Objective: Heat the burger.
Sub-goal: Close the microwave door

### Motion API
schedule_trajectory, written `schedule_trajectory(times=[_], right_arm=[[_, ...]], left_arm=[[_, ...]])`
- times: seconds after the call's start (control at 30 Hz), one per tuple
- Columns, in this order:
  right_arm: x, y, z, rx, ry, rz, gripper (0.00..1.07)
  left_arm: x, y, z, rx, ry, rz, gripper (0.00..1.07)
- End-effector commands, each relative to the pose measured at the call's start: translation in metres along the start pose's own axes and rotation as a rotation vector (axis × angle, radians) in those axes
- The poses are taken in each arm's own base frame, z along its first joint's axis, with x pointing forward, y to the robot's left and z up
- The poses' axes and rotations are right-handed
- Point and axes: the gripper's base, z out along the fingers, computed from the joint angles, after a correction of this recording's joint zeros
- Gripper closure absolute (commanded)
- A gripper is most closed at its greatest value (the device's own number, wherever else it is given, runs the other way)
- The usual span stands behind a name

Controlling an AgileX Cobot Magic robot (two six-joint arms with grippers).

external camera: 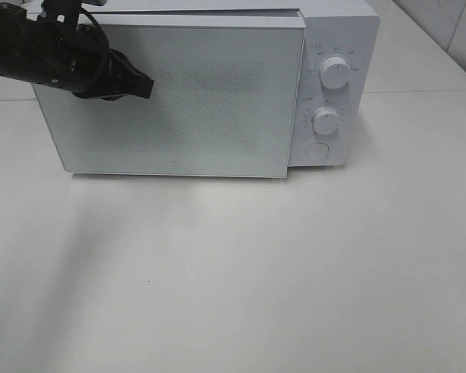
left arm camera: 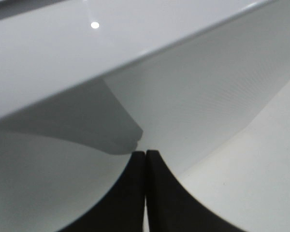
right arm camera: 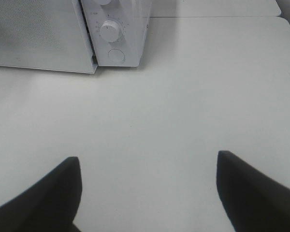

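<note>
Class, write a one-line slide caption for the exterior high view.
Shut left gripper at the upper left of the white microwave door.

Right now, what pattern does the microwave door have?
The microwave door is pale grey-white with a fine dotted mesh; the exterior high view shows it best.

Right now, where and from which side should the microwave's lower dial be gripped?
Take the lower dial by its round rim, jaws on opposite sides, coming straight at the microwave front panel: the dial stands proud of it, facing forward. The open right gripper is on that side; the left gripper is shut, at the door.
</note>
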Motion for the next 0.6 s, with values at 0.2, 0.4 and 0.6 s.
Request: schedule_trajectory(times=[0.2,0.4,0.6], right_arm=[[0.000,0.000,-0.001,0.001,-0.017,0.000,0.33],[0.000,0.000,-0.001,0.001,-0.017,0.000,0.33],[0.000,0.000,-0.001,0.001,-0.017,0.000,0.33]], left_arm=[[-0.025,-0.017,0.037,0.019,-0.050,0.046,1.06],[-0.043,-0.038,0.059,0.042,-0.094,0.088,1.06],[-0.058,-0.062,0.076,0.068,-0.134,0.125,1.06]])
